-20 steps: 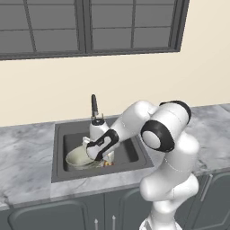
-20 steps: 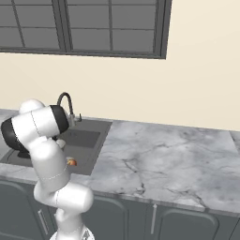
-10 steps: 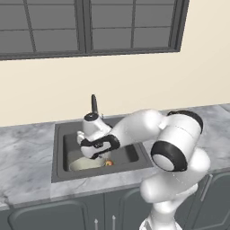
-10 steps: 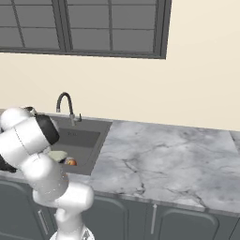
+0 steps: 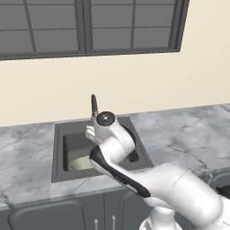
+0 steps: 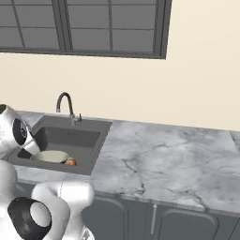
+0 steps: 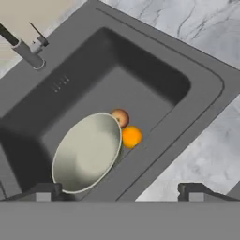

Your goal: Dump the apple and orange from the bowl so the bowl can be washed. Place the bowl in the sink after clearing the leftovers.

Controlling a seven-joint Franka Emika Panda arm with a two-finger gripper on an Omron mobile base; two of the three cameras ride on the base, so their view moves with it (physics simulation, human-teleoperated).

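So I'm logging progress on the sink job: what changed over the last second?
The arm swung left across the sink and rose; the claw, earlier down at the bowl, now hangs open above it, apart. The bowl stays in the basin, with the apple and orange beside its rim.

The pale greenish-cream bowl (image 7: pixel 87 153) lies empty on the floor of the dark-grey sink (image 7: pixel 140 75), at its near side. The red apple (image 7: pixel 120 117) and the orange (image 7: pixel 131 137) lie just beside the bowl's rim, touching each other.
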